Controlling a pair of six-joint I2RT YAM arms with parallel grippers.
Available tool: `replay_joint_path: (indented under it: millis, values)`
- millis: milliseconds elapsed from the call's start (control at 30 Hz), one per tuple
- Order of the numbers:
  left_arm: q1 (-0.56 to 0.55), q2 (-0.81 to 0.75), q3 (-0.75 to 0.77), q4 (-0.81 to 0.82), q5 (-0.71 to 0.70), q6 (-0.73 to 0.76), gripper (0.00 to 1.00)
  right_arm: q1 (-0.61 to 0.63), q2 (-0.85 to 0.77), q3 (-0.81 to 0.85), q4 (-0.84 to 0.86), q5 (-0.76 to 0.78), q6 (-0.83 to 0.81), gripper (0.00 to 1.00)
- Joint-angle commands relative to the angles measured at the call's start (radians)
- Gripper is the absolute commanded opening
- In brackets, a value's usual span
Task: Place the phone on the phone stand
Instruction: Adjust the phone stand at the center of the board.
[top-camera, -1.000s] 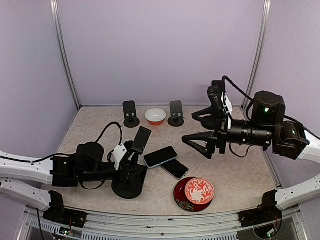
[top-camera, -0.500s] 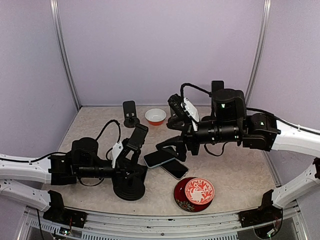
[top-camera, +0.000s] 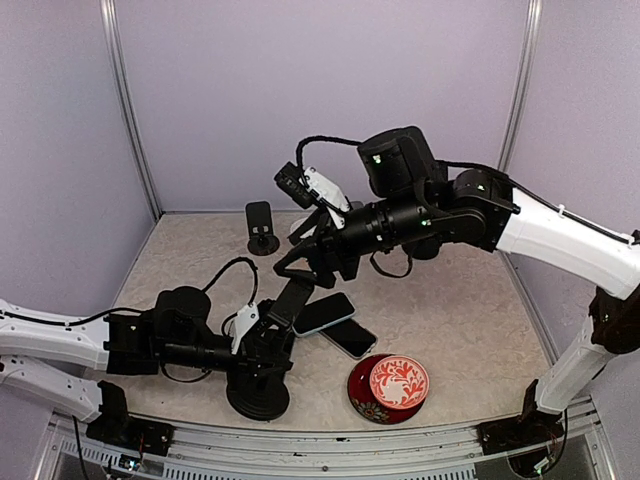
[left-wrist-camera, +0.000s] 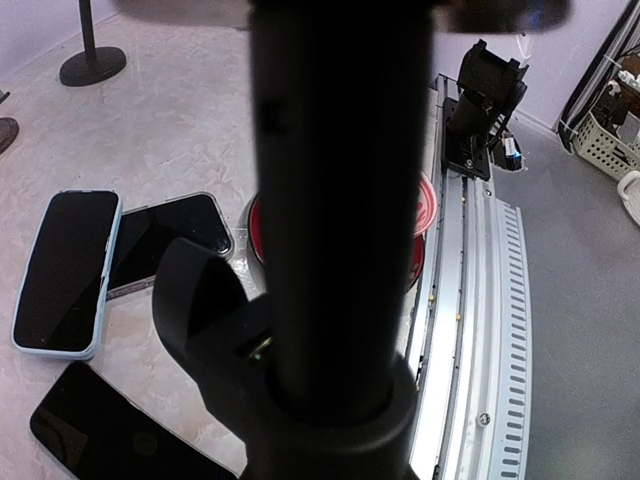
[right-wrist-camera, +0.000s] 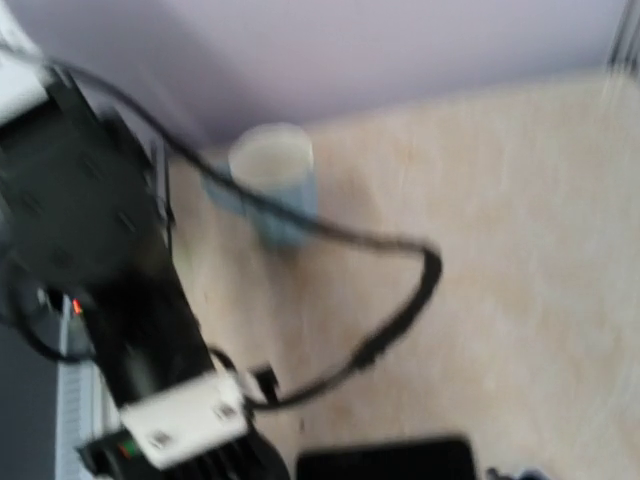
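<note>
A black phone stand (top-camera: 258, 392) with a round base stands at the front left, its cradle (top-camera: 289, 300) tilted up. My left gripper (top-camera: 262, 352) is shut on the stand's pole, which fills the left wrist view (left-wrist-camera: 340, 200). A phone in a light blue case (top-camera: 322, 313) lies flat right of the cradle, with a dark phone (top-camera: 350, 338) beside it. Both show in the left wrist view, the light blue one (left-wrist-camera: 65, 270) and the dark one (left-wrist-camera: 165, 235). My right gripper (top-camera: 303, 265) is open and empty just above the cradle. The right wrist view is blurred and its fingers are out of frame.
A red patterned bowl on a dark red plate (top-camera: 392, 384) sits at the front right of the phones. A second black stand (top-camera: 262, 228) is at the back. Another flat black thing (left-wrist-camera: 100, 440) lies near the held stand. The left arm's cable (right-wrist-camera: 400, 310) loops over the table.
My right arm has swung from the right side across the table to above the stand's cradle. My left arm still holds the stand, shifted slightly towards the front.
</note>
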Motion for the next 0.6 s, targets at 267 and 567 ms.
replay_joint_path:
  millis: [267, 567]
  values:
    - [-0.009, -0.027, 0.047, 0.062, -0.029, 0.007, 0.00, 0.005, 0.061, 0.036, -0.177, 0.030, -0.023, 0.42]
    - [-0.007, -0.072, 0.025, 0.064, -0.175, -0.034, 0.00, 0.005, 0.048, 0.009, -0.119, 0.000, -0.007, 0.00]
